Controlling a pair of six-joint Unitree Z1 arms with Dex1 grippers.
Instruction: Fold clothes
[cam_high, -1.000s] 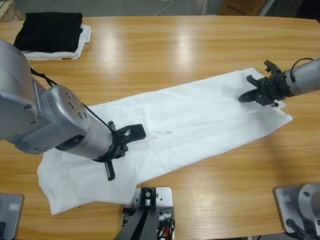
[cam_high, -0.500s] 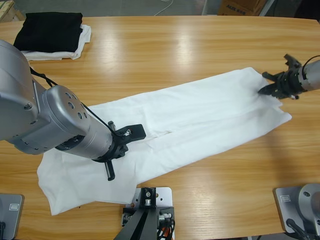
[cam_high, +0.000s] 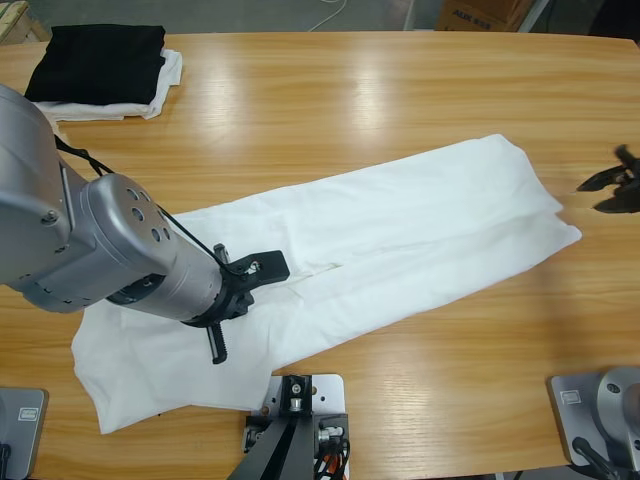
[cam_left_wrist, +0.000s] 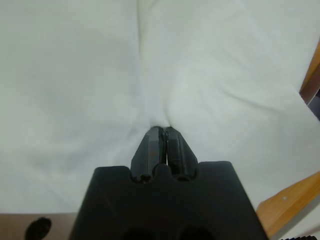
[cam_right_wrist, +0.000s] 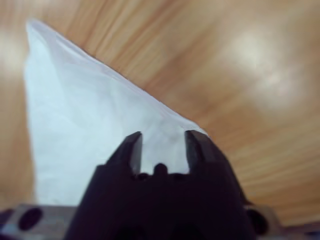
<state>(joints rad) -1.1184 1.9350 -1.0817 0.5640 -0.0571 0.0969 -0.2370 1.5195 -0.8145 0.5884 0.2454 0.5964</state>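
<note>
T-shirt (cam_high: 350, 255): white, lying on the surface (cam_high: 380, 90) as a long diagonal band, sides apparently folded inward to a centre seam; judged partly folded, lengthwise folds left. Left tool (cam_left_wrist: 163, 137): jaws together, pinching a ridge of shirt about a third along from its left end. Right tool (cam_high: 612, 190): jaws apart, empty, just off the shirt's right end. Black garment (cam_high: 100, 60): folded, far corner. Writing: none readable on the shirt.
</note>
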